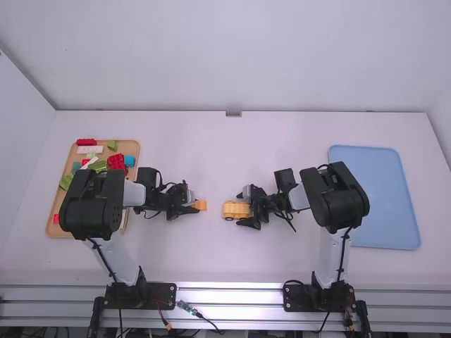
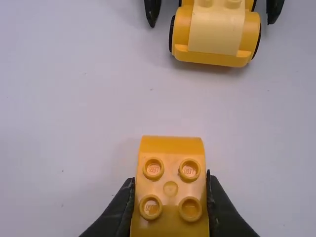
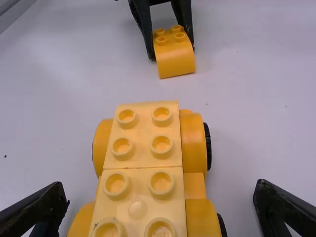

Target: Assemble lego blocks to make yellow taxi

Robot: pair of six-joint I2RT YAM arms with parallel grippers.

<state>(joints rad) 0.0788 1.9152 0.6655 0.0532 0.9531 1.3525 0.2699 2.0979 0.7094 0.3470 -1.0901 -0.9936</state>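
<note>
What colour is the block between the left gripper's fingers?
The block is orange-yellow, best seen in the left wrist view.

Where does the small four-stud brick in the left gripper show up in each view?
High view: the brick, left of the wheeled car, near the table's middle.
Left wrist view: nearest the camera, held by the left gripper.
Right wrist view: beyond the car, between the left gripper's fingers.
Shared landmark: the wheeled car, which has studs on top.

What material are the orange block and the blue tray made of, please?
Orange block: looks like hard, smooth plastic, with moulded round studs. Blue tray: probably plastic too, judging by its even colour and rounded corners, though painted metal is possible.
</note>
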